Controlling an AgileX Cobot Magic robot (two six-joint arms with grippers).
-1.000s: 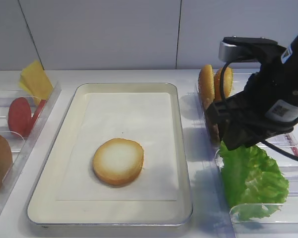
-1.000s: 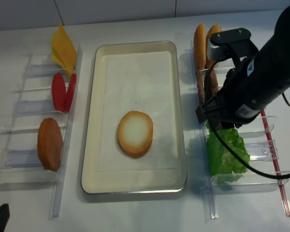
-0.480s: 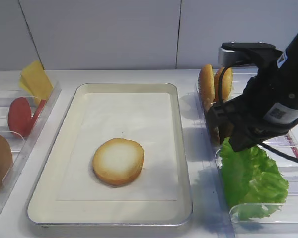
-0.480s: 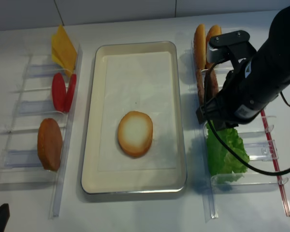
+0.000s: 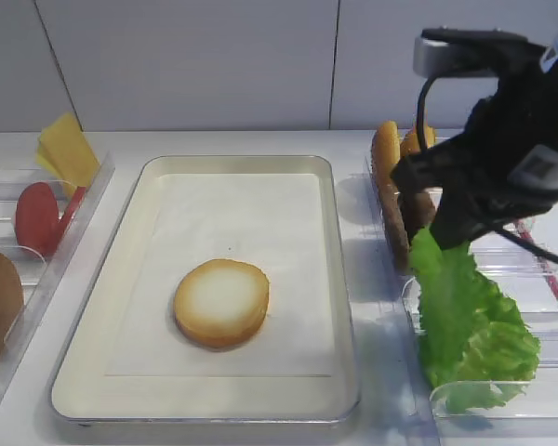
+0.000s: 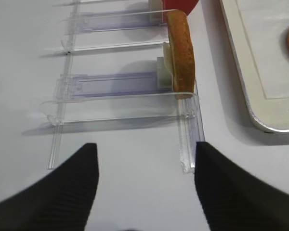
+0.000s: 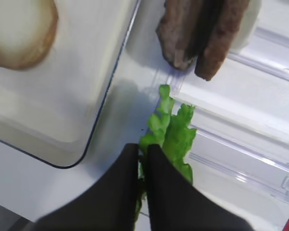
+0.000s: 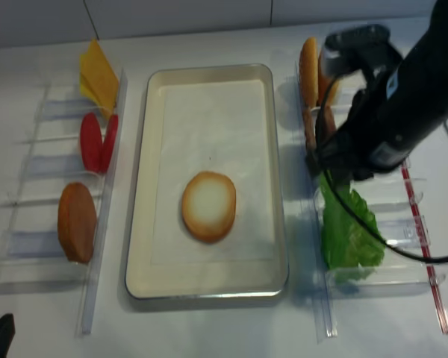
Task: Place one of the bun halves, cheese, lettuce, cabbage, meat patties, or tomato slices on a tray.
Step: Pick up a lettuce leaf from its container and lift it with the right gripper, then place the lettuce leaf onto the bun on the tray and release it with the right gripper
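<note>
- The white counter (image 5: 214, 139) carries everything, with clear plastic racks (image 8: 37, 216) on both sides.
- The cream tray (image 5: 130, 242) lies in the middle with its paper liner; one bun half (image 5: 221, 302) rests on it, pale face up, toward the near end.
- The right arm (image 5: 511, 139) stands over the right-hand rack, its right pincer (image 7: 143, 159) shut on the top edge of the lettuce (image 5: 465, 316).
- The lettuce hangs stretched from that grip, its lower part in the rack (image 8: 373, 276) just right of the tray.
- Behind it stand two meat patties (image 7: 202, 33) on edge, and two more bun halves (image 8: 308, 63) beyond them.
- On the left rack: yellow cheese (image 5: 65, 149), red tomato slices (image 8: 97, 142) and a bun (image 6: 180, 45) on edge.
- The left pincer (image 6: 144, 192) waits low over the counter near that bun, its fingers (image 6: 77, 187) spread wide and holding nothing.
</note>
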